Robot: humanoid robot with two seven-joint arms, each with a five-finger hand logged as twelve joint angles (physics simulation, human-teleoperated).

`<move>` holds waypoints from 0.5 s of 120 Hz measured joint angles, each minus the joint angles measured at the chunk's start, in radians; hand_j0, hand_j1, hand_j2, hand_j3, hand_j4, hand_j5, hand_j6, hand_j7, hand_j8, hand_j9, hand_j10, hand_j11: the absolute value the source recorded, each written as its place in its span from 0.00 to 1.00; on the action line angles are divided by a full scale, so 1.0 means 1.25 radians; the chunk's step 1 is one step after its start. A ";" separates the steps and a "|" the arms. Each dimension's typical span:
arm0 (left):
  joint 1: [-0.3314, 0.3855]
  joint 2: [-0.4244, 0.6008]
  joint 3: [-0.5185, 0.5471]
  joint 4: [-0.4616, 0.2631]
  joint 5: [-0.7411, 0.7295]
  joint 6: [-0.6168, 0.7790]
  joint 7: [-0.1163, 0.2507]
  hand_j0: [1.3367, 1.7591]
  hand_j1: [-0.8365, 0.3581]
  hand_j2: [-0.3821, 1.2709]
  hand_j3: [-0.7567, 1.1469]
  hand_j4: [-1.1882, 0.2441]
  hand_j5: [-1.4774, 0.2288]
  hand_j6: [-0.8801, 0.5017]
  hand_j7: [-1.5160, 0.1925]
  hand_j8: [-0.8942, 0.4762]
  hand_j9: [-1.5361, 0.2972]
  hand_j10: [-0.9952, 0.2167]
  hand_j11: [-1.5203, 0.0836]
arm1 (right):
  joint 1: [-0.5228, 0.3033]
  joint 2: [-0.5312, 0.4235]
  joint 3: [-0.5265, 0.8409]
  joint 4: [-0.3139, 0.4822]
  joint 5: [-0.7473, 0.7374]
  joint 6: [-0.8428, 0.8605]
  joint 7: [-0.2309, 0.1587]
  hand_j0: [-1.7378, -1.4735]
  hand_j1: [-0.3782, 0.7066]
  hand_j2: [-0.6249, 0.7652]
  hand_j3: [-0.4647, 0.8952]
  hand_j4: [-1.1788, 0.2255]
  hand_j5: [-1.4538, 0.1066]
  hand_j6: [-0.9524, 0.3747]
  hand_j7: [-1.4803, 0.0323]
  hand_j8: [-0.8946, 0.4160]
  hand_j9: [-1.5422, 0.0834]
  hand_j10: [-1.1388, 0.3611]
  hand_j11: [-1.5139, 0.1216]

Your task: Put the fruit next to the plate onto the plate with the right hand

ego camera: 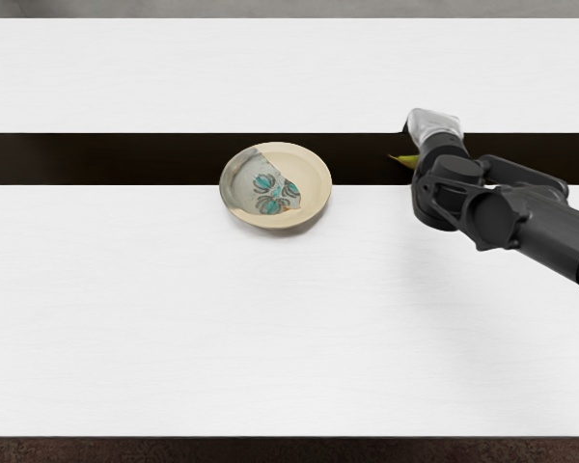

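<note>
A cream plate [314, 178] with teal leaf patterns and a grey patch sits on the white table near the dark gap. To its right, a small yellow-green tip of the fruit [402, 160] pokes out from behind my right hand [432, 130]. The black right arm comes in from the right edge and its wrist covers most of the fruit. The hand's silvery end points away from the camera, over the dark gap. The rest of the fruit is hidden behind the arm.
A dark gap [96, 159] runs across the picture between the near white table [222, 328] and a far white surface [222, 77]. The plate sits at the near table's back edge.
</note>
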 joint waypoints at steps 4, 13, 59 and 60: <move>0.000 0.000 0.000 0.000 0.000 0.000 0.000 0.76 0.99 0.23 0.40 0.83 0.86 0.63 0.88 0.65 0.84 0.82 0.94 | -0.002 0.000 0.000 -0.009 0.000 -0.001 0.000 0.30 0.45 0.40 0.34 0.56 0.61 0.43 0.65 0.39 0.64 0.50 0.62; 0.000 0.000 0.000 0.000 0.000 0.000 0.000 0.76 0.99 0.23 0.40 0.83 0.86 0.63 0.88 0.65 0.84 0.82 0.94 | -0.009 0.003 0.000 -0.024 0.000 -0.007 0.000 0.30 0.46 0.39 0.34 0.56 0.61 0.42 0.64 0.38 0.64 0.50 0.61; 0.000 0.000 0.000 0.000 0.000 0.000 0.000 0.76 0.99 0.23 0.40 0.83 0.86 0.63 0.88 0.65 0.84 0.82 0.94 | -0.027 0.039 0.004 -0.077 0.002 -0.051 0.000 0.30 0.48 0.39 0.34 0.55 0.59 0.41 0.63 0.37 0.62 0.49 0.60; 0.000 0.000 0.000 0.000 0.000 0.000 0.000 0.76 0.99 0.23 0.40 0.83 0.86 0.63 0.88 0.65 0.84 0.82 0.94 | -0.027 0.040 0.004 -0.078 0.002 -0.052 0.000 0.30 0.48 0.39 0.34 0.55 0.59 0.41 0.63 0.37 0.62 0.49 0.60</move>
